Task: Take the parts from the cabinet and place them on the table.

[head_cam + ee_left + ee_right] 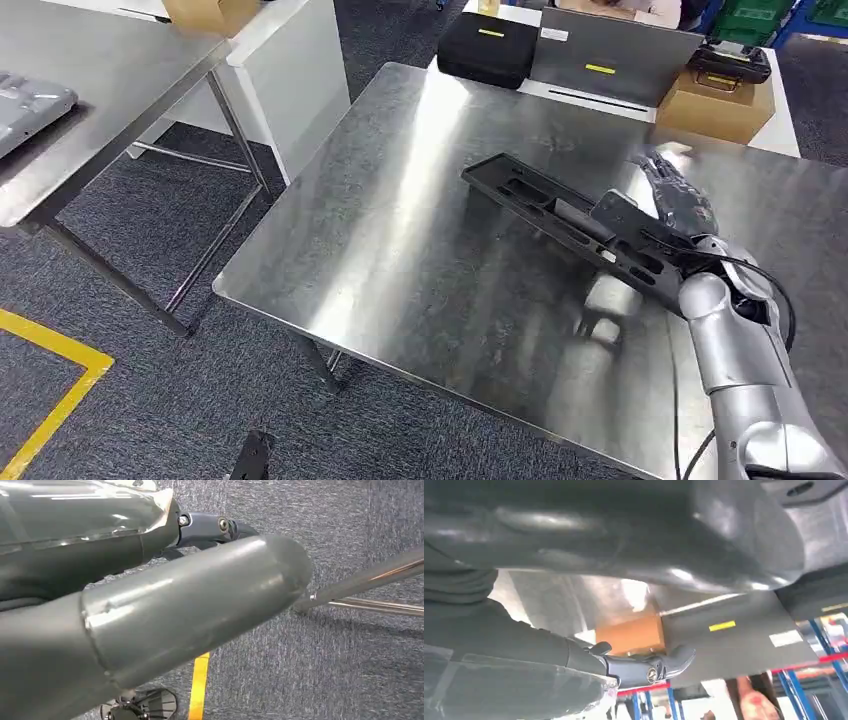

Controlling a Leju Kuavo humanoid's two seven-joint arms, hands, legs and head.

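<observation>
The right hand (pixel 672 205) is at the near end of the long black part (pixel 560 215); its length runs away leftward, low over the table (pixel 400 250).

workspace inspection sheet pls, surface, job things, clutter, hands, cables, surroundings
surface: steel table, shiny, bare apart from the part.
job's things: long black part slanting over the table; whether it rests on it cannot be told.
clutter: nothing seen on this table.
hands: right hand at the part's near end, grip unclear; left hand over the floor, fingers unclear.
cables: black cable looping along the right arm.
surroundings: second steel table to the left, black case, cardboard box, yellow floor tape, grey carpet.
</observation>
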